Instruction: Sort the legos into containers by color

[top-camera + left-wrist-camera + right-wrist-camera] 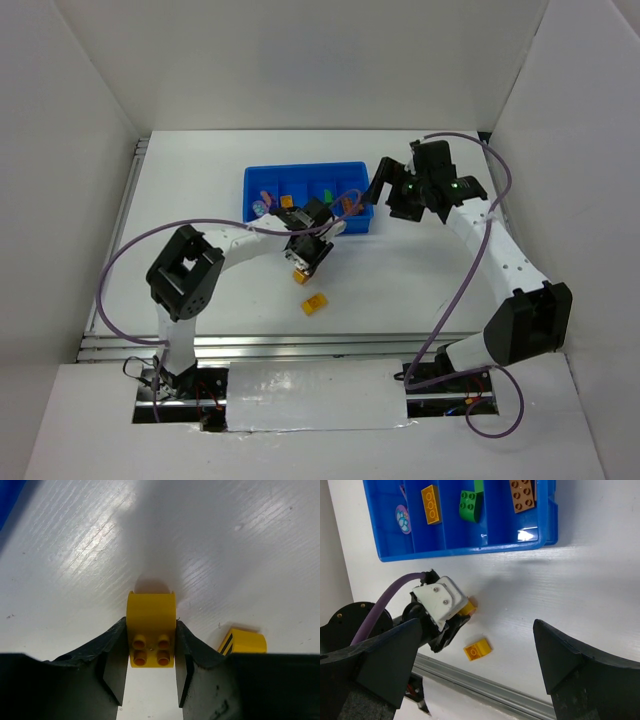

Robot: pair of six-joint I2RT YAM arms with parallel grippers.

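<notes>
My left gripper (300, 262) is shut on a yellow lego (151, 611), its fingers pressed on both sides, low over the table in front of the blue tray (300, 169). A second yellow lego (314, 303) with black stripes lies on the table just nearer; it also shows in the left wrist view (243, 641). My right gripper (385, 195) is wide open and empty, hovering just beyond the tray's right end. In the right wrist view the tray (470, 551) holds a lilac piece (403, 519), a yellow-orange lego (430, 504), a green lego (471, 504) and a brown lego (522, 495), each in its own compartment.
White walls enclose the table on three sides. A grey metal rail (300, 345) runs along the near edge. Purple cables loop from both arms over the table.
</notes>
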